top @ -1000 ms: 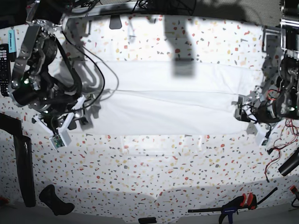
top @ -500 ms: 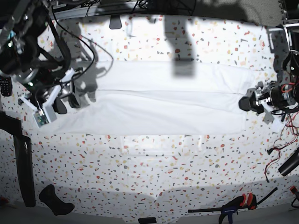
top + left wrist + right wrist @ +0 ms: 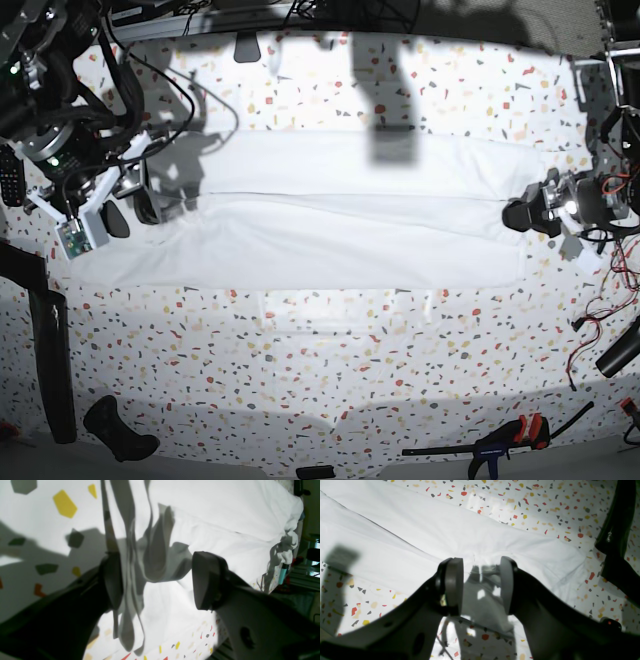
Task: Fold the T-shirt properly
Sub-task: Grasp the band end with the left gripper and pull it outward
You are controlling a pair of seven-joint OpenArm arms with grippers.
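Left wrist view: the left gripper [image 3: 156,580] is spread wide, its 2 dark pads [image 3: 113,580] apart with nothing pinched. Between and just past them lies the bunched, shadowed edge of the large, plain white, soft wrinkly cloth T-shirt [image 3: 225,512], resting on the white speckled terrazzo-pattern table [image 3: 37,507]. This placement looks like a line-up for taking that end of the cloth; whether a pad already touches the fabric cannot be told.

Right wrist view: the right gripper [image 3: 481,585] is also parted, its 2 grey pads [image 3: 453,585] holding nothing. The T-shirt [image 3: 425,530] lies flat below and beyond the pads, and its near edge falls in the gripper's shadow. The gripper appears to hang above the cloth.

Base view: the T-shirt [image 3: 340,225] stretches as a long band across the table [image 3: 330,380], apparently folded lengthwise already. The right gripper [image 3: 130,205] is at the cloth's end on the picture's left, the left gripper [image 3: 530,218] at the opposite end. With 1 gripper per end, the arms seem set to bring the ends together.
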